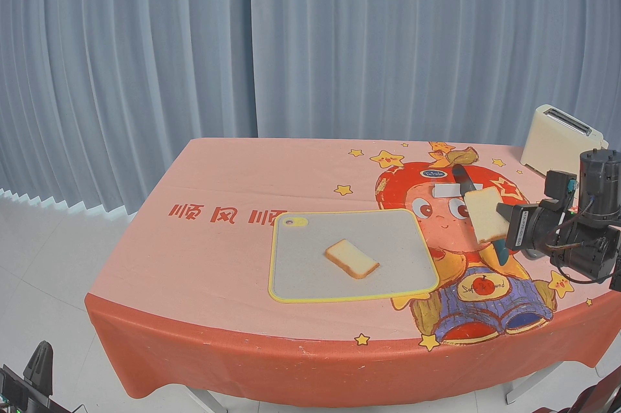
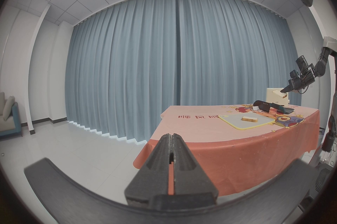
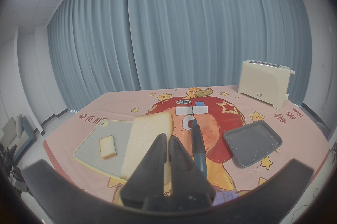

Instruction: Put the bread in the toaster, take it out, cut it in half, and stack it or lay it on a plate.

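Black left gripper (image 2: 171, 165): fingers pressed together with nothing between them, low and off the table's left side, well apart from the pink tablecloth (image 1: 213, 252). Grey cutting board (image 1: 401, 239) with a yellow rim lies flat near the table's front edge. A small bread piece (image 1: 351, 258) lies flat near the board's middle. Right of the board, knife (image 1: 461, 176) lies on the cloth, blade pointing away from the robot, teal handle toward it, blade crossing a white strip (image 1: 446, 190). Bread slice (image 1: 486, 213) is up off the table above the knife, tilted, between board and toaster. Right gripper (image 3: 166, 137) pinches the slice by its right edge. Grey tray (image 3: 252, 142) sits on the cloth just right of the knife, nothing in it. Cream toaster (image 1: 559, 139) stands at the far right corner, slot facing up, apart from the tray.
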